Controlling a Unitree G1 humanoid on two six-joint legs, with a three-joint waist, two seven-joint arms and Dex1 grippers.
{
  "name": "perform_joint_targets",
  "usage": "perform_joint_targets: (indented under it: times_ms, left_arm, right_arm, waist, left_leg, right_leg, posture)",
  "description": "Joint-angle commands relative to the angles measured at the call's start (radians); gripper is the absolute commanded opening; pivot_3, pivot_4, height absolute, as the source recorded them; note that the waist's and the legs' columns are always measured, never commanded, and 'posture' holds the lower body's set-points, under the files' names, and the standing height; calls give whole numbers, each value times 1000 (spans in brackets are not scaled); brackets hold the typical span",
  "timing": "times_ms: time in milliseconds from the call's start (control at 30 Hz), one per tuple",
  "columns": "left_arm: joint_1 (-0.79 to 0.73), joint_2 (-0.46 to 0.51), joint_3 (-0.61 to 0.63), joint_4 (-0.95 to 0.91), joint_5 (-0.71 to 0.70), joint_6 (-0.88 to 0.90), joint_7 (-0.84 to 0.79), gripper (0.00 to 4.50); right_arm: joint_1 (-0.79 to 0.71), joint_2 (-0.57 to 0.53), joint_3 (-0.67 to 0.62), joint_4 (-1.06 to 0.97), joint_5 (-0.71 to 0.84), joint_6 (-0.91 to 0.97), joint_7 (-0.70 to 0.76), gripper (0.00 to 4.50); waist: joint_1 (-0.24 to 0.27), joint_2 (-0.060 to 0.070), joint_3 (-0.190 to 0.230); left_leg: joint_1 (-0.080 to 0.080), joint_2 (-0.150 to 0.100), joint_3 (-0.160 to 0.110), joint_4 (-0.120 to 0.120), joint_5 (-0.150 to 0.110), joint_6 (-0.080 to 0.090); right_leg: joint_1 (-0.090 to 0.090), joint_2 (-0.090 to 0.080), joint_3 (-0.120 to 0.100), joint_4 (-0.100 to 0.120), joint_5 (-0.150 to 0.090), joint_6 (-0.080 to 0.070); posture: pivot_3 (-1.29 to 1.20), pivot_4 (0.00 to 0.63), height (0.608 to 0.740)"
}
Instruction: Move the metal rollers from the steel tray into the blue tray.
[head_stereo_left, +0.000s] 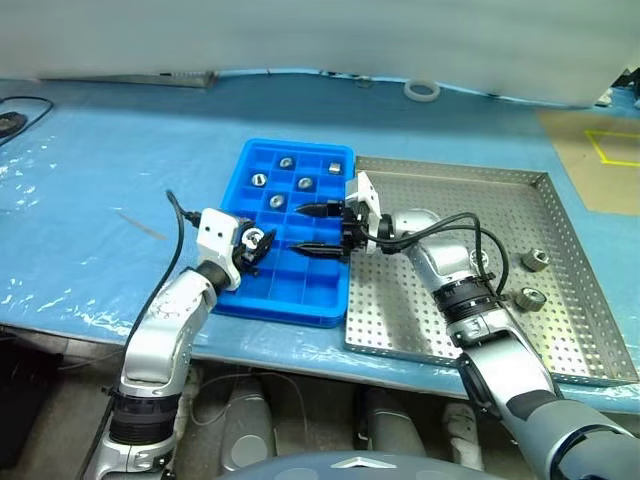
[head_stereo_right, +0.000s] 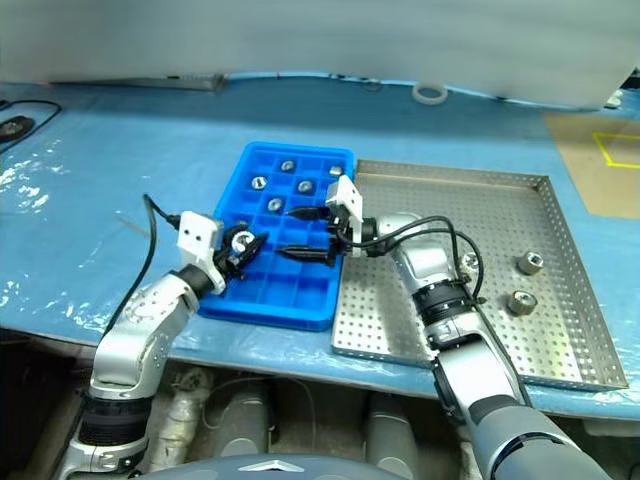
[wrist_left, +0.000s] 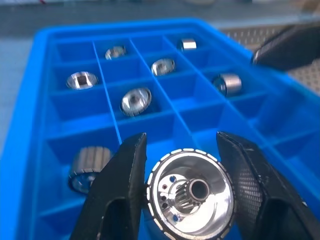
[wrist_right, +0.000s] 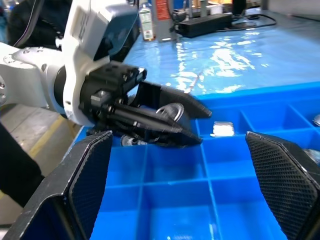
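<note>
Rollers: six sit in separate cells at the far end of the blue tray (head_stereo_left: 262, 290), e.g. one (head_stereo_left: 286, 162) in the back row and one (head_stereo_left: 277, 201) just ahead of the right gripper (head_stereo_left: 316, 229). Two more (head_stereo_left: 535, 259) (head_stereo_left: 529, 298) lie on the steel tray (head_stereo_left: 450, 180), well off to the right of the right gripper's arm, near the tray's right rim.

Left gripper (head_stereo_left: 258, 245) is over the tray's near left edge, fingers (wrist_left: 120, 185) clamped on either side of a roller (wrist_left: 190, 197). Right gripper hangs over the middle cells, pointing at the left one, fingers wide apart, nothing between them.

Left wrist view adds: another roller (wrist_left: 87, 167) on its side in the cell just beside the left fingers, plus the held roller's bore and a ring of notches round its rim. Right wrist view adds: the left gripper side-on with the roller (wrist_right: 170, 112) between its tips, a roller (wrist_right: 222, 129) in a cell beyond, and bottles and a power strip on a far bench; labels there are unreadable.

White tape ring (head_stereo_left: 421, 90) lies on the blue table cover (head_stereo_left: 100, 200), far beyond both grippers.
</note>
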Motion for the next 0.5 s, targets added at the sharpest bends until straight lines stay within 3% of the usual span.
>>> perform_joint_targets:
  times_ms: [33, 167, 367, 500]
  left_arm:
    - [-5, 23, -7, 16, 6, 2, 2, 3233]
    - [-54, 35, -1, 45, -22, -10, -20, 4474]
    - [-209, 31, -16, 112, -152, -62, -202, 4474]
    - [-292, 50, -78, 185, -217, -75, -397, 4474]
  right_arm:
    - [13, -13, -39, -55, 11, -6, -20, 4500]
    - [35, -38, -95, -86, 24, 11, -77, 4500]
    - [76, -115, -218, -138, 33, 31, -198, 4500]
    - [134, -173, -288, -179, -34, -25, -357, 4500]
  waist:
    - [-1, 0, 0]
    - [-2, 0, 0]
    - [-3, 0, 0]
    - [-26, 0, 0]
  left_leg:
    - [0, 1, 0, 0, 0, 0]
    - [1, 1, 0, -1, 1, -1]
    - [4, 0, 2, 0, 2, -3]
    - [6, 0, 3, 0, 3, -4]
  right_leg:
    - [0, 1, 0, 0, 0, 0]
    - [0, 2, 2, 0, 0, 0]
    - [1, 4, 7, 2, 1, -1]
    - [2, 5, 9, 2, 1, -1]
  posture:
    - [32, 150, 740]
    - [-14, 150, 740]
    - [-144, 150, 740]
    - [-219, 150, 740]
